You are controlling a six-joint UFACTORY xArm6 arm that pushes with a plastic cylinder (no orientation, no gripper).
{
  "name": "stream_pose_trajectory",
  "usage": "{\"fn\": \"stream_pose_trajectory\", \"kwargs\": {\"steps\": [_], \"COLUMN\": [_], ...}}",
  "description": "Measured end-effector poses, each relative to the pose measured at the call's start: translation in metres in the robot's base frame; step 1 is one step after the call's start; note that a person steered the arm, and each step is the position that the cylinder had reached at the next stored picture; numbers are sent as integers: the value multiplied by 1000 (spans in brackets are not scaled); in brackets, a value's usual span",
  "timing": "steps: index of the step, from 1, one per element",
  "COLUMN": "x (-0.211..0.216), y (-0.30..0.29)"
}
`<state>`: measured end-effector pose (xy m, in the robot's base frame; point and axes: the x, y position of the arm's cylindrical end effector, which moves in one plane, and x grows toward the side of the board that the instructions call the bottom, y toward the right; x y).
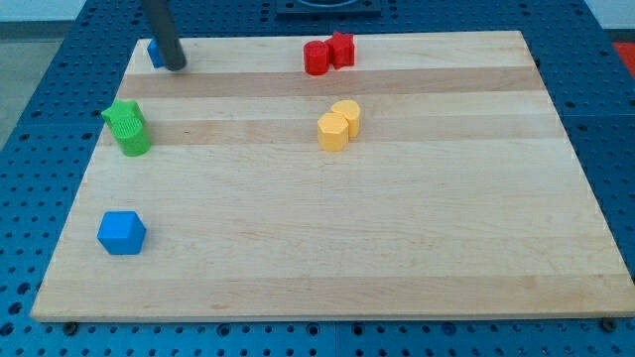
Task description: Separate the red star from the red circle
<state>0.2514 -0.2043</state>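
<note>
The red circle (316,58) and the red star (342,49) sit touching each other at the top middle of the wooden board (327,248), the circle on the view's left. My tip (176,66) is at the board's top left, far to the left of the red pair. It stands right beside a blue block (154,52) that the rod partly hides.
A green star (122,116) and green circle (134,139) touch at the left edge. Two yellow blocks (338,125) touch near the middle. A blue cube (121,233) lies at the lower left. Blue pegboard surrounds the board.
</note>
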Motion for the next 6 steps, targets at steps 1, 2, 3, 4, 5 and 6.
{"fn": "stream_pose_trajectory", "kwargs": {"steps": [1,2,3,4,5,6], "x": [-5,-46,-58,-45,-2,30], "y": [61,101,141,204,231,236]}}
